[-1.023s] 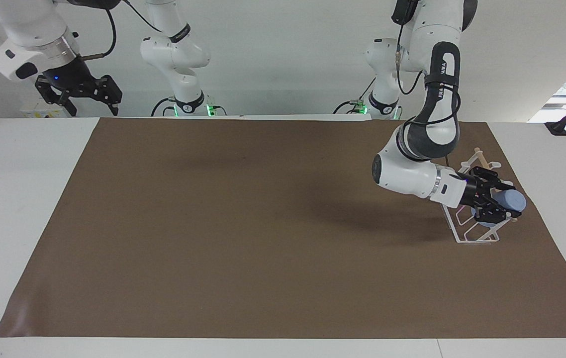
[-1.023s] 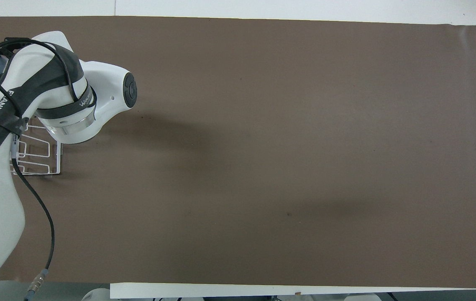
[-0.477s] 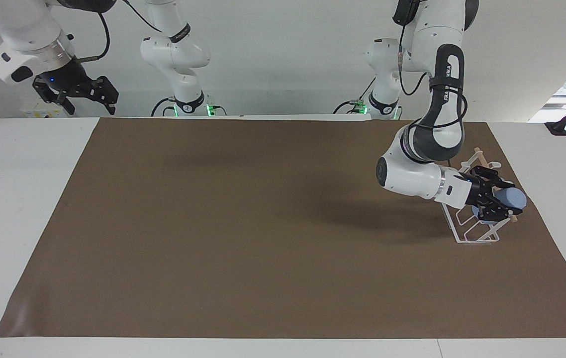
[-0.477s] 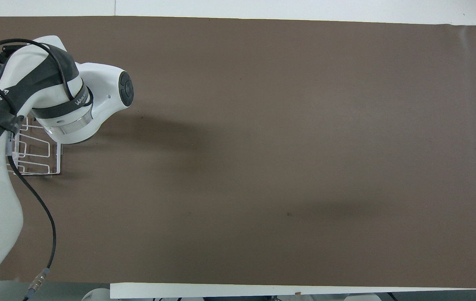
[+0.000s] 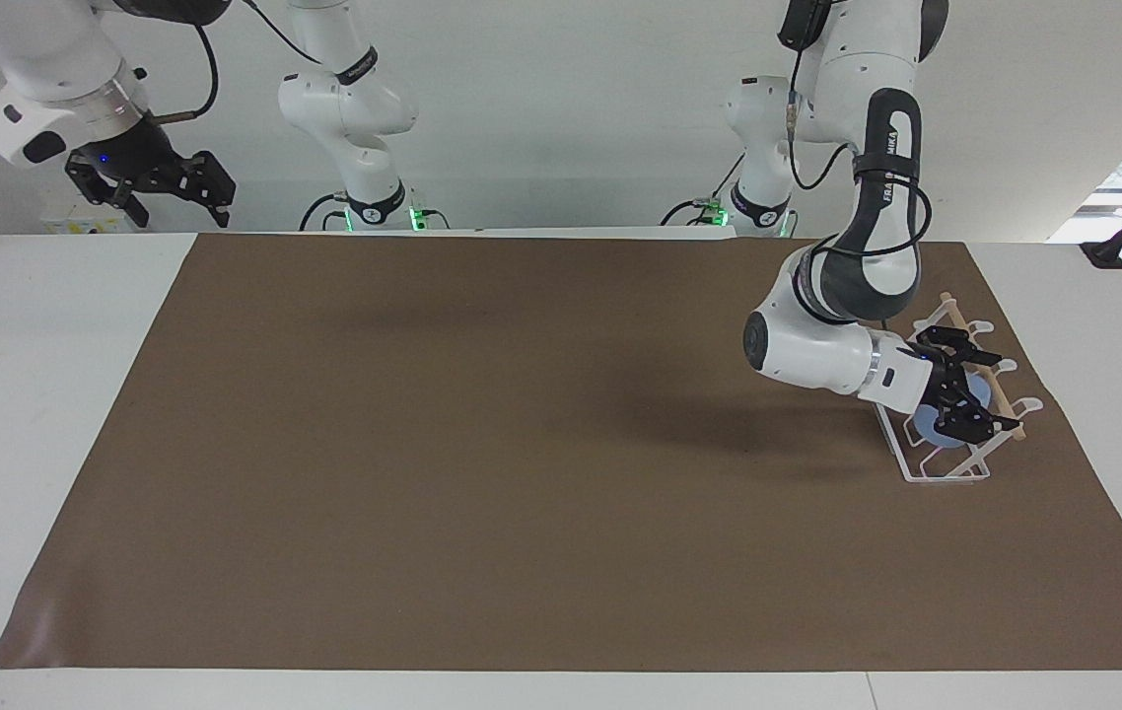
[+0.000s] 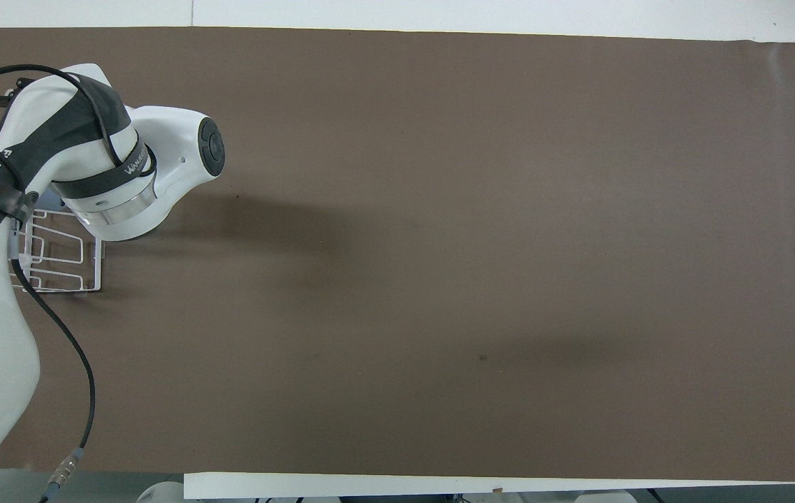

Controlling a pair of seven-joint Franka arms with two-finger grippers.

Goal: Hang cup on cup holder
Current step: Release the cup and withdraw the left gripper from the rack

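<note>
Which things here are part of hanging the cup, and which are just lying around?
In the job: cup, cup holder, left gripper at the holder.
Not in it: brown mat; right gripper, waiting in the air.

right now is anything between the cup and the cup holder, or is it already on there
Nothing visible stands between them. The cup already sits down among the wire prongs of the cup holder, under its wooden rod. The left gripper is right over it with its fingers spread; the right gripper waits raised at the table's other end.
</note>
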